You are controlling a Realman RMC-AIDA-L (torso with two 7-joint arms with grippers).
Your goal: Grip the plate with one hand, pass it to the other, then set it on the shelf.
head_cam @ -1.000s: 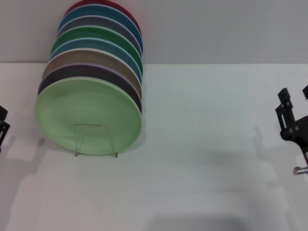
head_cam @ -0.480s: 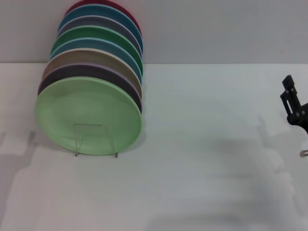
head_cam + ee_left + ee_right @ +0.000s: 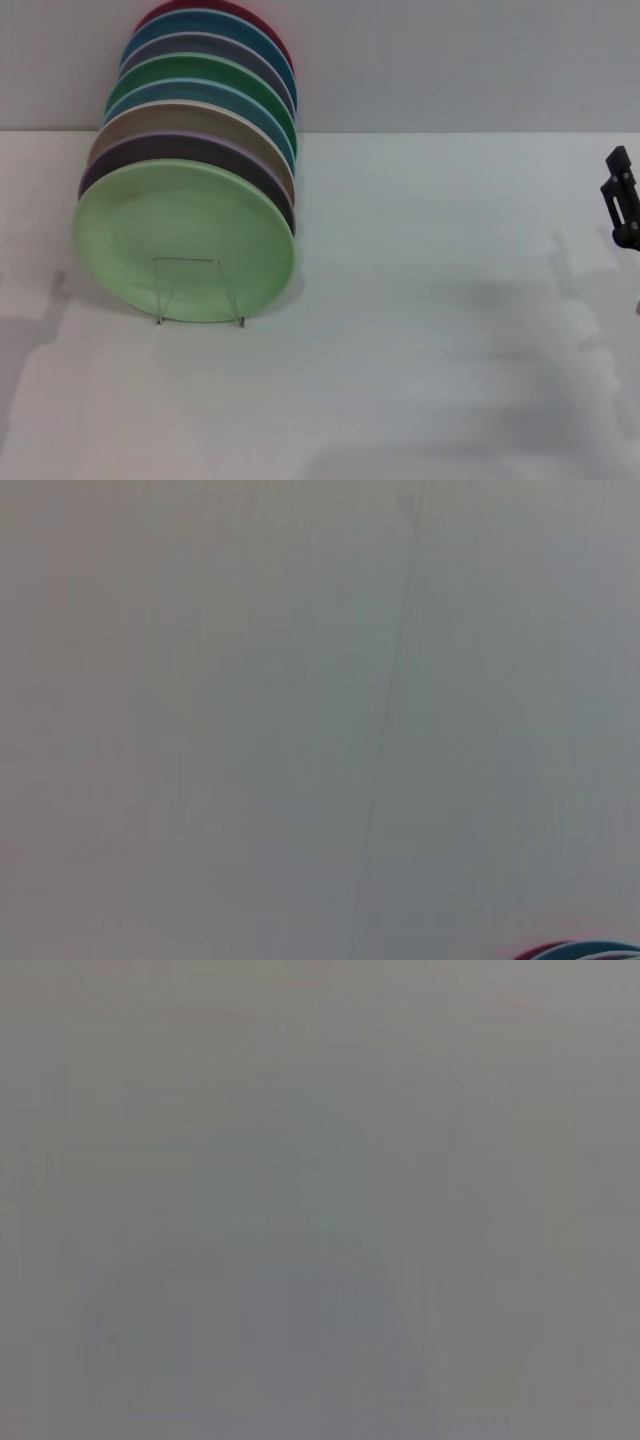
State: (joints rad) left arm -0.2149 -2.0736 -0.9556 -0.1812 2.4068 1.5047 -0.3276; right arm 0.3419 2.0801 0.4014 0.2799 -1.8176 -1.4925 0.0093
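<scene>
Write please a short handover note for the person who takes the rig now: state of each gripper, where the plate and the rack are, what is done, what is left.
Left gripper: not in any view.
Right gripper: at the far right edge of the head view, away from the plates, holding nothing; part open.
Pale mint-green plate: stands upright at the front of the row of coloured plates, in the wire plate rack on the white table.
Done: judging by this, the plate is already on the rack, so grip, handover and placing look complete.
Left: nothing obvious; only check that the plate sits steady.
</scene>
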